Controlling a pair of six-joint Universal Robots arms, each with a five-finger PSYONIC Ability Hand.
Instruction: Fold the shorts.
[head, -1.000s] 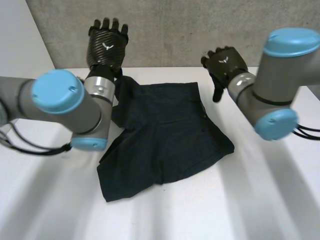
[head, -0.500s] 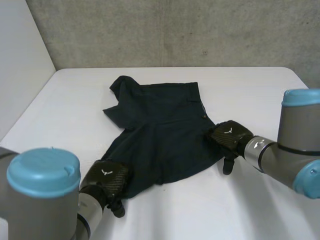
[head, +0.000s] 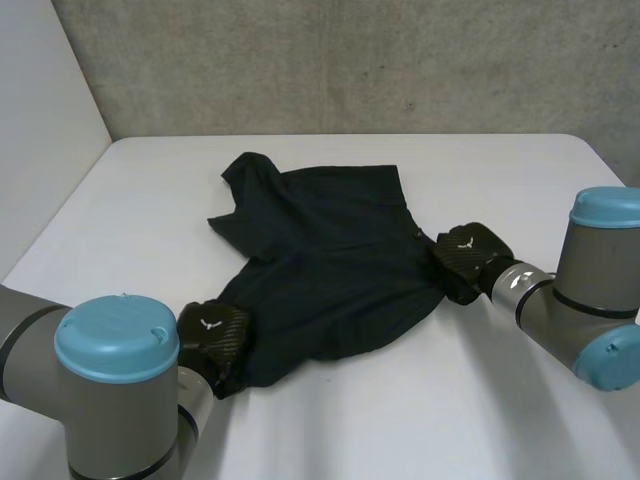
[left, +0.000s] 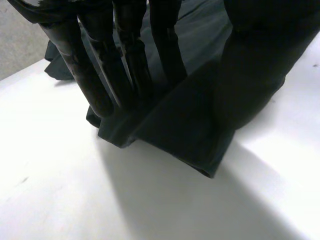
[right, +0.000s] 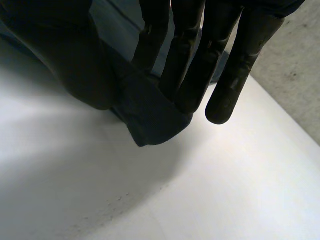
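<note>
Dark navy shorts (head: 330, 250) lie spread and rumpled on the white table (head: 450, 420), waistband at the far side. My left hand (head: 212, 335) is at the near left leg corner. In the left wrist view its fingers (left: 130, 55) press down on the hem of the shorts (left: 185, 135), with the thumb against the cloth from the other side. At the right leg corner, my right hand (head: 468, 258) has its fingers (right: 190, 65) and thumb pinching the hem corner of the shorts (right: 150, 120).
A grey concrete wall (head: 350, 60) rises behind the table's far edge. A pale side wall (head: 40, 120) stands at the left. Bare table surrounds the shorts on all sides.
Both hands came down from the far side to the near leg corners, then closed on the hems. The right leg corner has been lifted slightly.
</note>
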